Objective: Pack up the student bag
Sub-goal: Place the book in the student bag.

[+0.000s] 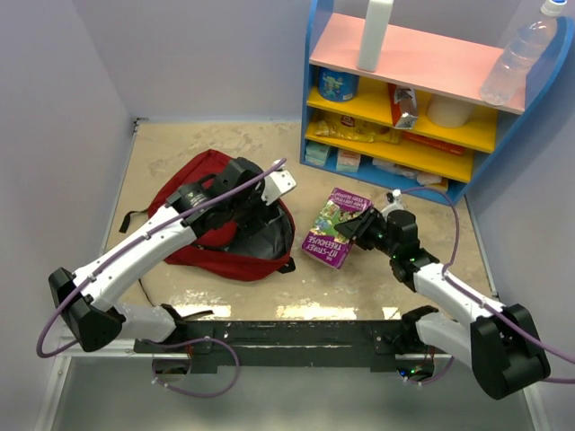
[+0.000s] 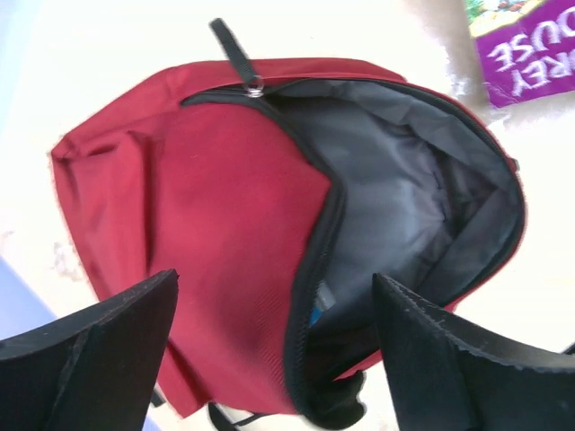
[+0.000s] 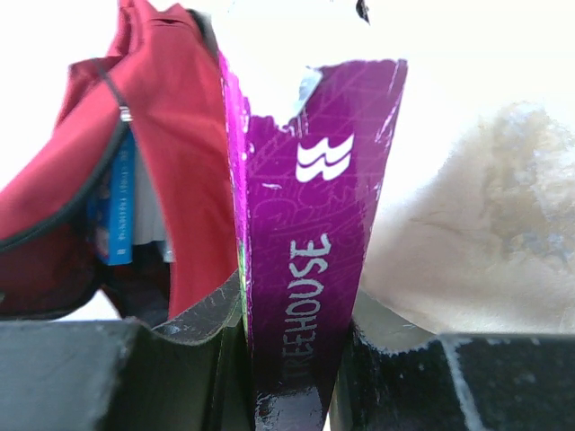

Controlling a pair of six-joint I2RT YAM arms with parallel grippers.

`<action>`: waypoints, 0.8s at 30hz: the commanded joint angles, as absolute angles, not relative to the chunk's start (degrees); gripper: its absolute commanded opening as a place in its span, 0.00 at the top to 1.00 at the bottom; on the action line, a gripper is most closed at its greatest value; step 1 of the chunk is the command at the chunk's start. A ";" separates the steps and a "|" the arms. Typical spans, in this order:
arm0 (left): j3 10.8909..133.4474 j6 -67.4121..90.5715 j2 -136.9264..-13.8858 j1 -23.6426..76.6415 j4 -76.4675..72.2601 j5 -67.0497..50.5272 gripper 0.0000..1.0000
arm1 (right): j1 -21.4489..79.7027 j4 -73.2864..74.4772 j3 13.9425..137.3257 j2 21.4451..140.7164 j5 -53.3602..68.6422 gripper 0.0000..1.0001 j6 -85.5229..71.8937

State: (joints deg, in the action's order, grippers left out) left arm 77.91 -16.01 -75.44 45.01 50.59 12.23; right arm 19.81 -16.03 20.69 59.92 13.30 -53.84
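The right gripper is clamped on one end of a purple paperback book, just right of the dark red fabric backpack. The backpack lies left of centre on the table, unzipped, with a blue book inside. The left gripper hangs spread wide over that mouth, holding nothing. Good practice now, I judge: grip firmly, carry the book left, enter corner-first against the grey lining, and let the left fingers lift the flap.

Open red student bag, purple book just beside, at right gripper
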 commanded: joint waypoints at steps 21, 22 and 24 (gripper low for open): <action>89.12 -20.04 -74.62 44.82 49.83 16.88 1.00 | 37.61 -42.88 30.15 67.73 41.74 1.00 -64.69; 89.21 -19.87 -74.62 44.82 50.01 16.53 1.00 | 38.66 -44.11 30.23 69.59 42.01 1.00 -64.69; 89.30 -19.78 -74.88 44.74 50.27 15.21 1.00 | 39.28 -48.31 31.37 74.85 42.27 1.00 -65.74</action>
